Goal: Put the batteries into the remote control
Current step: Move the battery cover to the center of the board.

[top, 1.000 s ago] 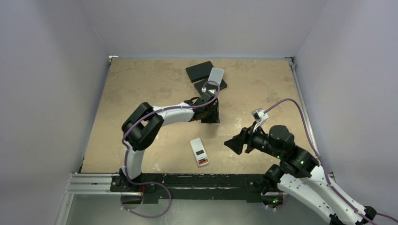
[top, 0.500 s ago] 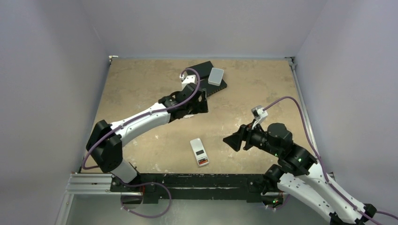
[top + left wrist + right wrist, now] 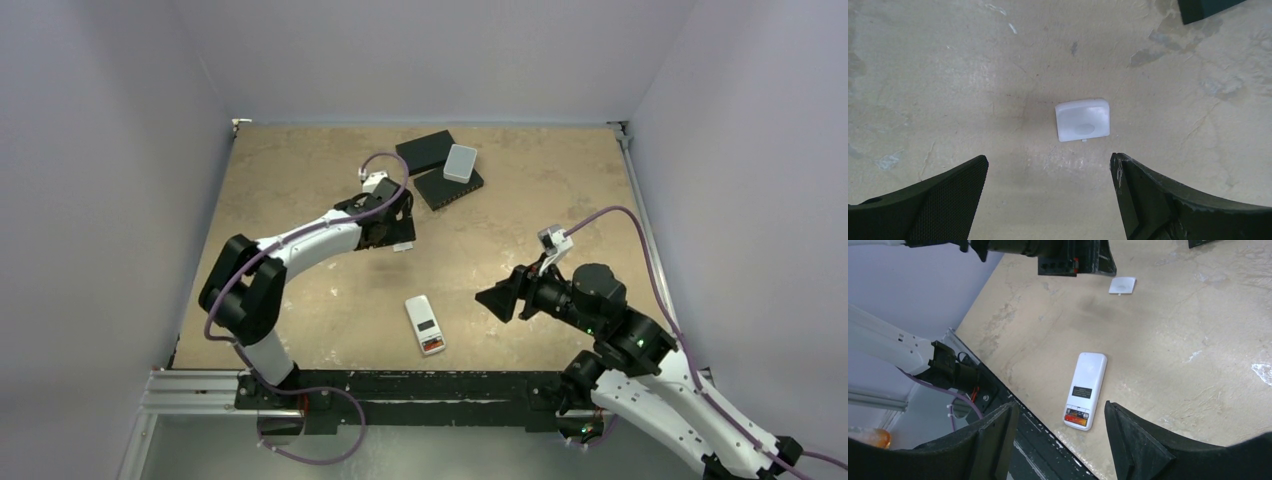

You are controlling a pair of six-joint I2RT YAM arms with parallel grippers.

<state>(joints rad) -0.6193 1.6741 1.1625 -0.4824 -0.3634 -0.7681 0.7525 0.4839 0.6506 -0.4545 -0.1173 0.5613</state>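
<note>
The remote control (image 3: 425, 324) (image 3: 1087, 389) lies back up near the table's front edge. The batteries sit side by side in the open recess at its near end, one red-orange (image 3: 1077, 417) and one dark (image 3: 1079, 411). A small white cover plate (image 3: 1082, 120) (image 3: 1122, 285) lies flat on the table, apart from the remote. My left gripper (image 3: 400, 235) (image 3: 1049, 165) hovers just above this plate, open, holding nothing. My right gripper (image 3: 492, 302) (image 3: 1060, 409) hangs open to the right of the remote, above the table, also holding nothing.
Two black flat boxes (image 3: 424, 150) (image 3: 448, 187) lie at the back of the table, with a pale grey rounded box (image 3: 460, 162) resting on them. A corner of one black box (image 3: 1208, 7) shows beyond the cover plate. The metal rail (image 3: 400, 385) runs along the front edge.
My left gripper has opened wide and moved left, away from the black boxes; the white cover plate now lies free on the table. The right arm has barely shifted.
</note>
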